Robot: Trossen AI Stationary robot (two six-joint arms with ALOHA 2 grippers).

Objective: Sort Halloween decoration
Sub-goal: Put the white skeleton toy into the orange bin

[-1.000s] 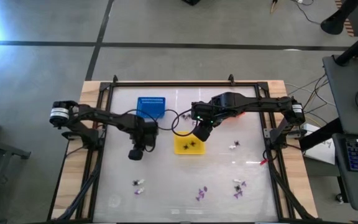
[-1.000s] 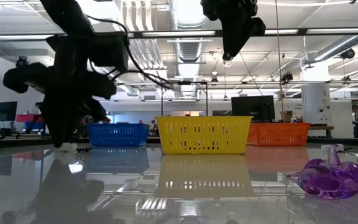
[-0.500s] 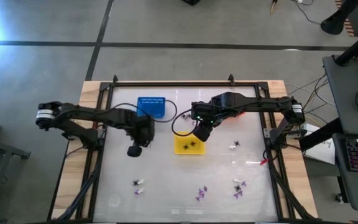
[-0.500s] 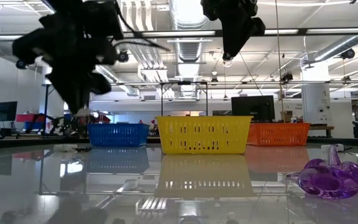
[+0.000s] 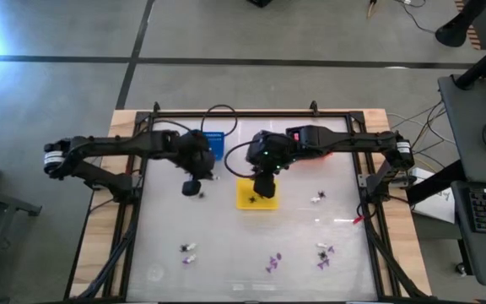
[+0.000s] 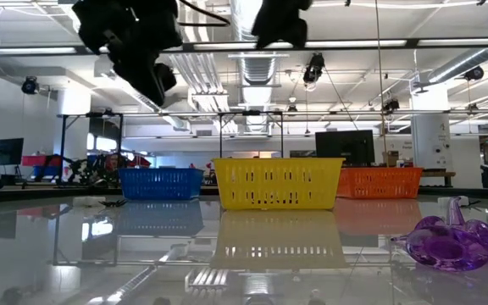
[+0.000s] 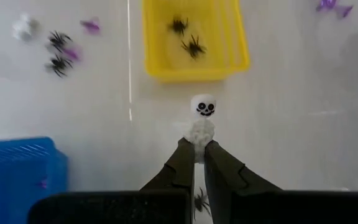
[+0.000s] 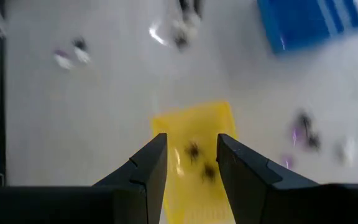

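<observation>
- While a white skeleton figure (image 7: 201, 118) is pinched in the left gripper (image 7: 195, 154) above the table (image 5: 310, 228), beside the blue basket (image 5: 212, 143), a carrying step is judged under way; a handover to the right gripper is called for next.
- Right gripper (image 8: 191, 152): fingers spread, empty, over the yellow basket (image 5: 246, 199) holding two black spiders (image 7: 193, 46).
- Orange basket: hidden overhead by the right arm.
- Loose trinkets (image 5: 323, 253): clear enough to sort by kind.

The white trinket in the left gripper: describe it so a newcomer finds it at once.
Start at the yellow basket in the left wrist view. Just short of it, the left gripper is shut on a white skeleton trinket. Its round head has a black grinning face, unlike the black spiders in the basket.
</observation>
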